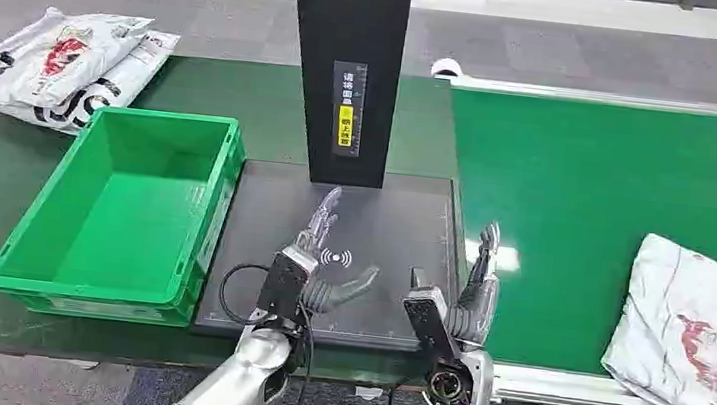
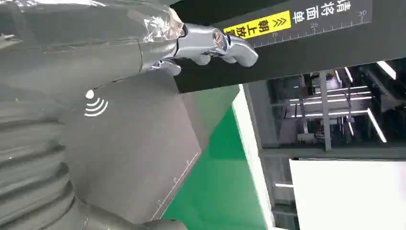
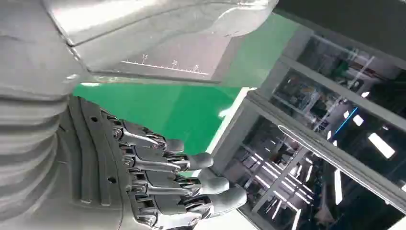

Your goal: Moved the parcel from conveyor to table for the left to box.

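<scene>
A white parcel (image 1: 688,328) with red print lies on the green conveyor belt (image 1: 596,197) at the right, near its front edge. My right hand (image 1: 465,294) hovers at the belt's left edge, well left of the parcel, fingers (image 3: 191,177) stretched out and holding nothing. Over the black scanner pad (image 1: 382,225) my left hand (image 1: 313,258) is spread, thumb out to the right, empty. The green box (image 1: 122,213) stands left of the pad with nothing inside.
A black scanner post (image 1: 344,60) rises behind the pad. Two white printed parcels (image 1: 62,66) lie on the dark table at the far left. The conveyor's metal rail (image 1: 616,393) runs along its front edge.
</scene>
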Controlling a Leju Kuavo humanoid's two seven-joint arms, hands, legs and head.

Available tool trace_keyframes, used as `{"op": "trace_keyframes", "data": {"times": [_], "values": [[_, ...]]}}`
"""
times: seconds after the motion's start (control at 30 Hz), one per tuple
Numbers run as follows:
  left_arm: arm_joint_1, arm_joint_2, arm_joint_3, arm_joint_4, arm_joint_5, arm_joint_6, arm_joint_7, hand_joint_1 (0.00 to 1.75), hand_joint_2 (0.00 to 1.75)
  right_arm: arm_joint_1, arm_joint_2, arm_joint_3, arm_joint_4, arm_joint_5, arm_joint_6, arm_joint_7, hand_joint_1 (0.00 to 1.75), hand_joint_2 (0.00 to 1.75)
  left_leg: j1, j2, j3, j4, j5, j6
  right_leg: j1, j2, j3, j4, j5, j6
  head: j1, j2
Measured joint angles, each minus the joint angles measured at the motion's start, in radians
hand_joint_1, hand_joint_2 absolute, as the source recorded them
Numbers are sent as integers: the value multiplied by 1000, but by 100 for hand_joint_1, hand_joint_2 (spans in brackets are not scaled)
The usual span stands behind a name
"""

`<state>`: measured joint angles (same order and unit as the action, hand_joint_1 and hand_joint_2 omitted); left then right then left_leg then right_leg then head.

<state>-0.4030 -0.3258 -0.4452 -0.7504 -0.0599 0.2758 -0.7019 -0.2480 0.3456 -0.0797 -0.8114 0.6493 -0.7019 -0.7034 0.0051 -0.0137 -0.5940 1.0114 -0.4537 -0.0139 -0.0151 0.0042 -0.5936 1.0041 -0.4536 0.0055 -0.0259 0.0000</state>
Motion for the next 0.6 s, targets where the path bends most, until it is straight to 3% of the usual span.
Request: {"op": "trace_keyframes", "data": {"times": [0.6], "values": [[0, 0, 0, 2, 11, -6, 0, 0, 175, 0, 0, 0, 0, -47, 0, 0, 0, 175, 0, 0, 0, 0, 0, 0, 0, 0, 0, 0, 0, 0, 0, 0]]}}
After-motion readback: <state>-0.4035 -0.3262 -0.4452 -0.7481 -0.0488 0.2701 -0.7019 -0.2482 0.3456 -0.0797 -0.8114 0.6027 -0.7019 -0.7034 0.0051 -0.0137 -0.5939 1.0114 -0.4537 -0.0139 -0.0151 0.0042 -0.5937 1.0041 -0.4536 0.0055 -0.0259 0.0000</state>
